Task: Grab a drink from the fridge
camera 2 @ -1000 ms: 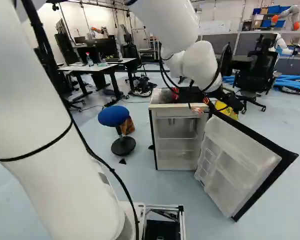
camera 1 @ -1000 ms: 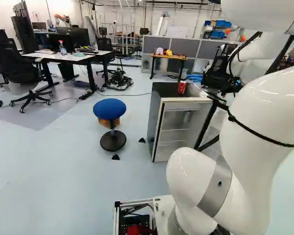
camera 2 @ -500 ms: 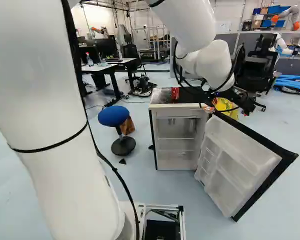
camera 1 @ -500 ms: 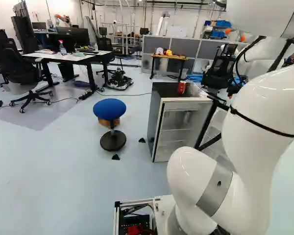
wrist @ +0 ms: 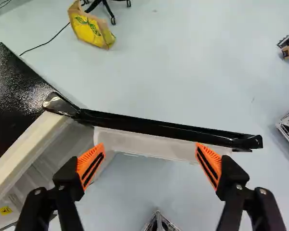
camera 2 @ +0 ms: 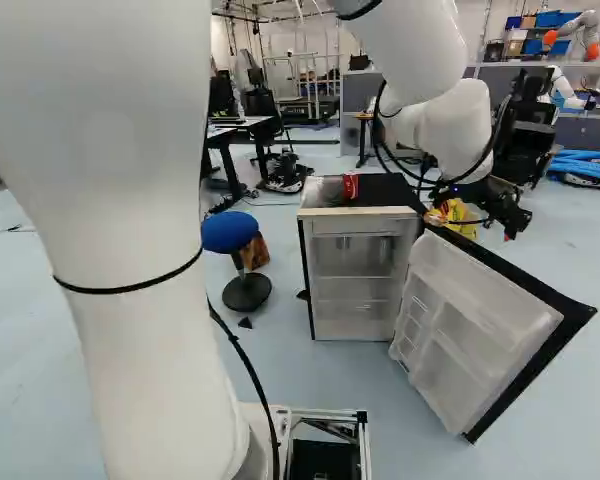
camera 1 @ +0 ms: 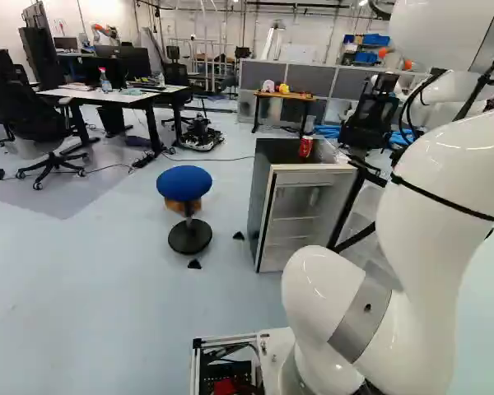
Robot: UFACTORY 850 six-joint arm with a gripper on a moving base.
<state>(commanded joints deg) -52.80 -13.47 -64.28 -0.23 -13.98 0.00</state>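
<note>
Only wrist view showed fridge's [camera 2: 355, 211] yellow label [wrist: 5, 210]; gripper [camera 2: 508, 222] was spread wide, hidden in L base view. Red can [camera 1: 305, 146] stood on glossy blk fridge top; door [camera 2: 470, 330] was moulded wht plastic.

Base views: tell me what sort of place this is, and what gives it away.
Probably a robotics lab with office-style workspace. Another robot shows at the upper right of the right base view, while the left base view has a desk with a wheeled office chair beside it.
</note>
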